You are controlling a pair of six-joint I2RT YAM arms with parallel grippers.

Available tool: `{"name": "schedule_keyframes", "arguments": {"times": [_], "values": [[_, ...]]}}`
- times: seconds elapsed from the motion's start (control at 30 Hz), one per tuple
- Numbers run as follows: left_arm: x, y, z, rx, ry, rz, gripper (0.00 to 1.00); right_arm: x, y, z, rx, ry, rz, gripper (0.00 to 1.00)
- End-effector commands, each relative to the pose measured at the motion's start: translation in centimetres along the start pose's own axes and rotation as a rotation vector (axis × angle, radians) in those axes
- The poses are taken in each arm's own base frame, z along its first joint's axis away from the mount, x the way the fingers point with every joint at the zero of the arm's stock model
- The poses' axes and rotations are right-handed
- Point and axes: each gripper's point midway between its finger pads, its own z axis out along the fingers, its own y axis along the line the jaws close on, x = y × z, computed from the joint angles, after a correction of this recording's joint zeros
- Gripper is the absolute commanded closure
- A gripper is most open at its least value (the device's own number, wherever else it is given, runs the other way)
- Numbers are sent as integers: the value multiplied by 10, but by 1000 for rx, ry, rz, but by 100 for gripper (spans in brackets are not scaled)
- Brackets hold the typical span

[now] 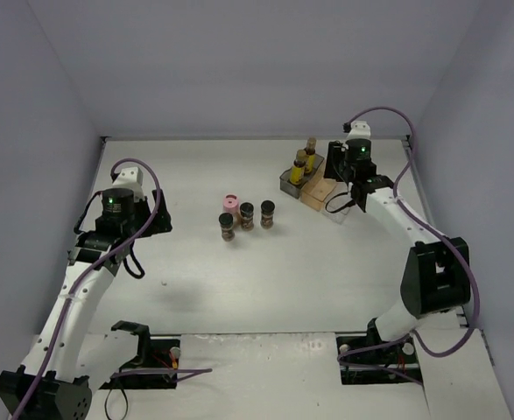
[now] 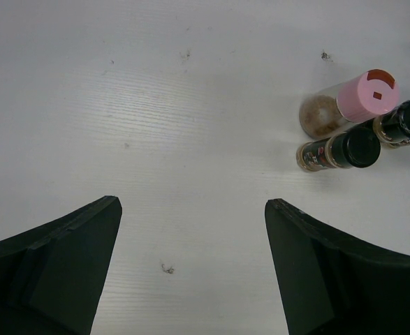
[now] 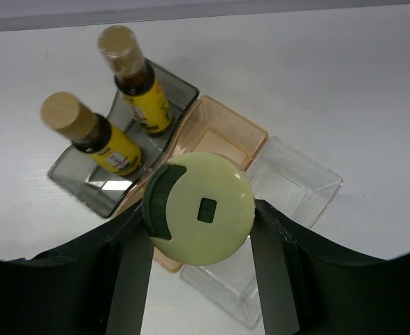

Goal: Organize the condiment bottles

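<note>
Looking down from the top camera, the grey bin [image 1: 293, 180] sits far back on the table [image 1: 195, 289], with two bottles [image 1: 302, 160] standing in it. An orange bin [image 1: 319, 192] lies just beside the grey bin on its right. The right gripper [image 1: 346, 173] hangs just right of the grey bin and above it; its grip cannot be made out from here. Well left of the grey bin and nearer the arms stands the pink jar [image 1: 230, 203], with three dark-capped jars [image 1: 247, 215] bunched close by. The left gripper [image 1: 154, 217] is farther left again, well apart from the bin.

The left wrist camera shows that claw spread wide with only bare table between its fingers. The pink jar and two dark-capped jars stand ahead to the upper right; whether they touch cannot be told.

The right wrist camera shows that claw clamped on the pale jar [image 3: 199, 202], its round lid facing the lens. The jar hangs over the orange bin, just beside the grey bin. Both bottles stand in the grey bin, with yellow labels and tan caps. A clear bin [image 3: 295, 181] lies against the orange bin, on the side away from the grey bin.
</note>
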Motion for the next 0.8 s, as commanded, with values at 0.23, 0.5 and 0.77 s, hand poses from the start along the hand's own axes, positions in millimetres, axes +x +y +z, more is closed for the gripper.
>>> {"name": "schedule_keyframes", "arguments": {"times": [0.23, 0.5, 0.77], "values": [[-17, -4, -2, 16, -55, -20, 14, -45, -12, 56, -24, -136, 30, 97], [-17, -5, -2, 21, -54, -20, 15, -32, -5, 76, -64, -119, 5, 97], [-17, -3, -1, 14, -52, -20, 14, -4, -1, 100, -83, -79, 0, 96]]}}
